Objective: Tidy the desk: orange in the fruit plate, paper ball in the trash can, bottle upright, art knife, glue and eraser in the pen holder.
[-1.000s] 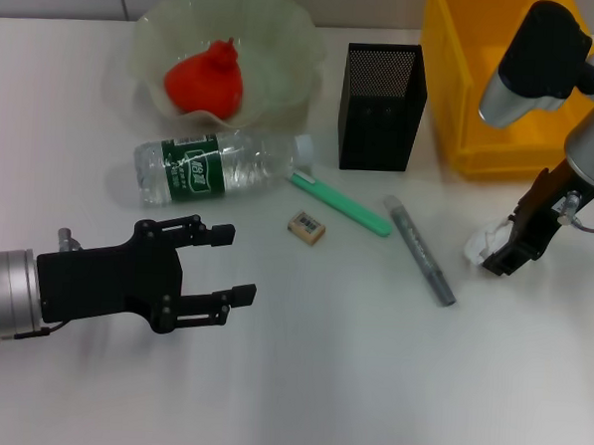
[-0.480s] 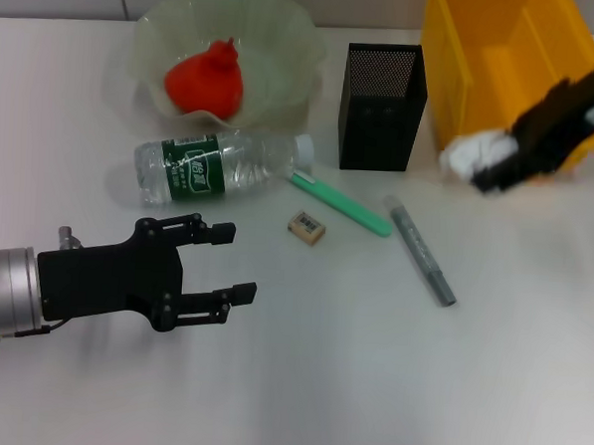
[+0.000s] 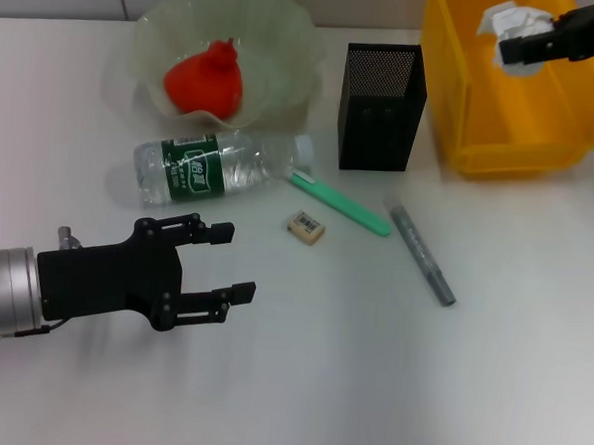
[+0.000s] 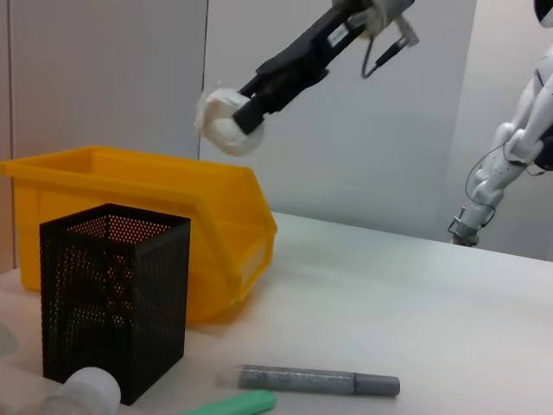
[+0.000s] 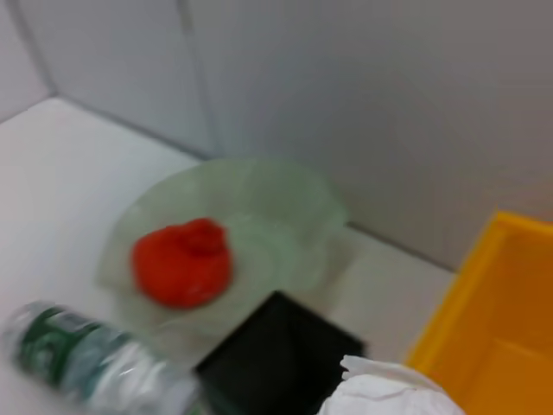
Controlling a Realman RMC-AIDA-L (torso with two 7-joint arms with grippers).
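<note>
Nearest the robot, the left gripper [image 3: 237, 264] hovers low over the white desk [image 3: 368, 386] at the near left, its black fingers spread apart and holding nothing. Just beyond it, the small beige eraser [image 3: 307, 226] lies flat on the desk, with a green flat tool [image 3: 340, 205] just past it and a grey pen-like stick [image 3: 423, 256] lying to the right of both, all apart from one another. The clear bottle [image 3: 220, 166] with the green label lies on its side behind the left gripper, its white cap pointing toward the end of the green tool. Farther back stands the black mesh pen holder [image 3: 382, 105], upright. To its left, the pale-green fruit plate [image 3: 286, 43] with the wavy rim holds the red-orange orange [image 3: 205, 81] inside it. To the holder's right sits the yellow trash can [image 3: 501, 124], its top open. At the far right, the right gripper [image 3: 516, 45] is raised above the trash can, its dark fingers clamped on the crumpled white paper ball [image 3: 512, 24]; the left wrist view shows the ball held in the air above the bin's rim, touching nothing else.
</note>
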